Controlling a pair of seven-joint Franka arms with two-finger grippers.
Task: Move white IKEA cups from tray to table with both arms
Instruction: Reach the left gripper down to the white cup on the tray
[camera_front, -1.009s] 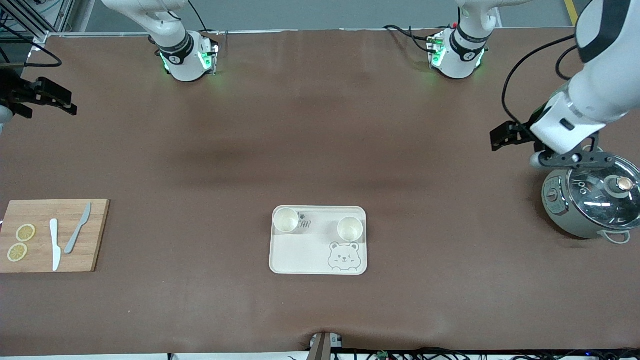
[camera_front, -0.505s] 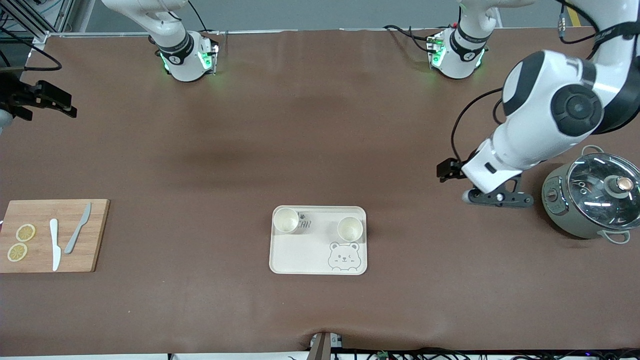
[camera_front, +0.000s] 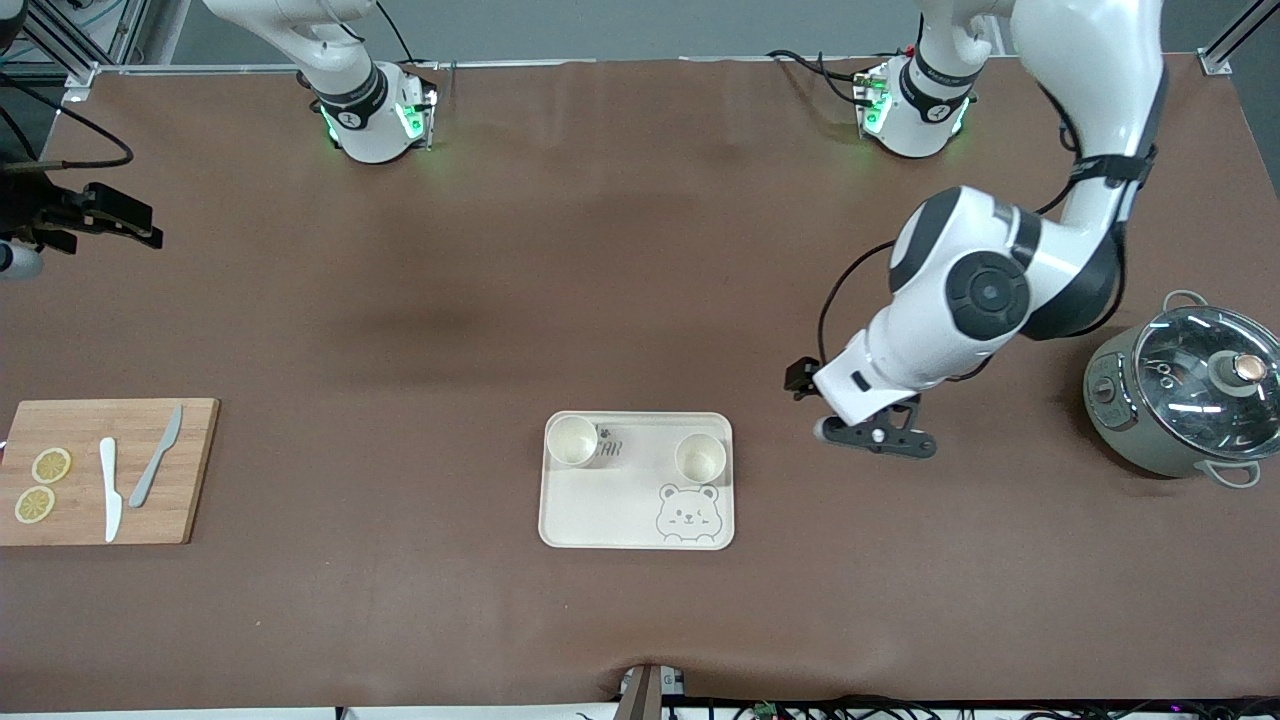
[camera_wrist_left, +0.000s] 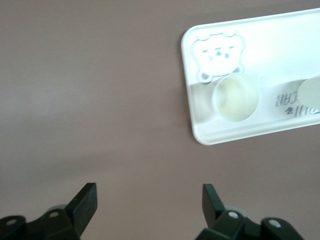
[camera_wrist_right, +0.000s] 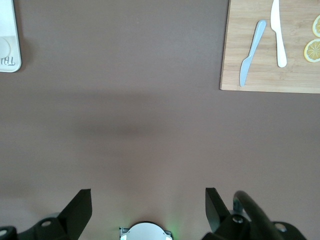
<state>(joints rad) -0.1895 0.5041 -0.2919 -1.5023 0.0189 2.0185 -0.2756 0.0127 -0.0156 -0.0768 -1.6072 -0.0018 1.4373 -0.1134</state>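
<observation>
Two white IKEA cups stand upright on the bear tray (camera_front: 600, 510). One cup (camera_front: 572, 440) is at the corner toward the right arm's end. The other cup (camera_front: 700, 458) is just above the bear drawing and also shows in the left wrist view (camera_wrist_left: 235, 97). My left gripper (camera_front: 878, 440) is open and empty (camera_wrist_left: 149, 197), over bare table beside the tray toward the left arm's end. My right gripper (camera_front: 100, 218) is open and empty (camera_wrist_right: 148, 197), over the table's edge at the right arm's end, apart from the cups.
A grey pot with a glass lid (camera_front: 1185, 400) stands at the left arm's end. A wooden cutting board (camera_front: 190, 470) with two lemon slices (camera_front: 42, 485) and two knives (camera_front: 130, 475) lies at the right arm's end.
My left arm has swung from over the pot toward the tray, its gripper now close beside it. The right gripper has barely shifted. The cups have not moved.
</observation>
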